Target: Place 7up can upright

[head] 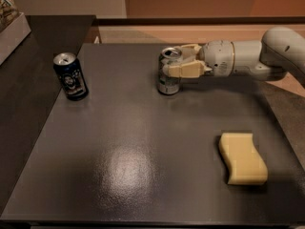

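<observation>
The 7up can (167, 84) is a silver-grey can with green markings and a shiny top. It stands upright on the dark table (143, 166), at the back centre. My gripper (174, 59) reaches in from the right at the height of the can's upper half. One finger (185, 69) lies across the can's front and the other sits behind its rim. The gripper is opening around the can.
A dark blue can (70, 76) with white graphics stands upright at the back left. A yellow sponge (242, 158) lies at the front right. A lower dark surface (28, 94) borders the table's left edge. My white arm (252, 56) spans the back right.
</observation>
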You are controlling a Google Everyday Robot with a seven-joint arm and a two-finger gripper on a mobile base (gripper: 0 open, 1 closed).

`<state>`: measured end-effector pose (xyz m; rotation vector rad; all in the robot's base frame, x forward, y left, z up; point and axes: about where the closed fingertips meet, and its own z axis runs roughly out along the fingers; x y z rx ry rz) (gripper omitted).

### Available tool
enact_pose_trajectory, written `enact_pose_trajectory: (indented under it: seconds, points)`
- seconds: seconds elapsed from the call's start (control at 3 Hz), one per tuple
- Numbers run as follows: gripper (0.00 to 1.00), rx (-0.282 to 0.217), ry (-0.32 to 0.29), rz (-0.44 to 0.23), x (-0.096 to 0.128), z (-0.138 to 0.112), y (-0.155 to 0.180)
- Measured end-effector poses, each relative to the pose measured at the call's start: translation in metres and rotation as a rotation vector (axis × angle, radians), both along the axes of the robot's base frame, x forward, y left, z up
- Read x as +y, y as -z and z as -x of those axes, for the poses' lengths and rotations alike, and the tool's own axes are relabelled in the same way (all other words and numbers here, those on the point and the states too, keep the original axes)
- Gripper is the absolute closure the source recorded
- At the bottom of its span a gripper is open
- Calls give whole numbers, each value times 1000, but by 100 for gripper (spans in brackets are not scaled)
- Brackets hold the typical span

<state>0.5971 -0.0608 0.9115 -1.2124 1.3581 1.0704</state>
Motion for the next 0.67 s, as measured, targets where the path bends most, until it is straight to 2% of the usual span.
enact_pose_trajectory:
  seconds: [0.33, 0.67]
  points:
    - [14, 0, -5, -1, 3, 0, 0]
    - [0, -1, -10, -2, 6, 1, -1]
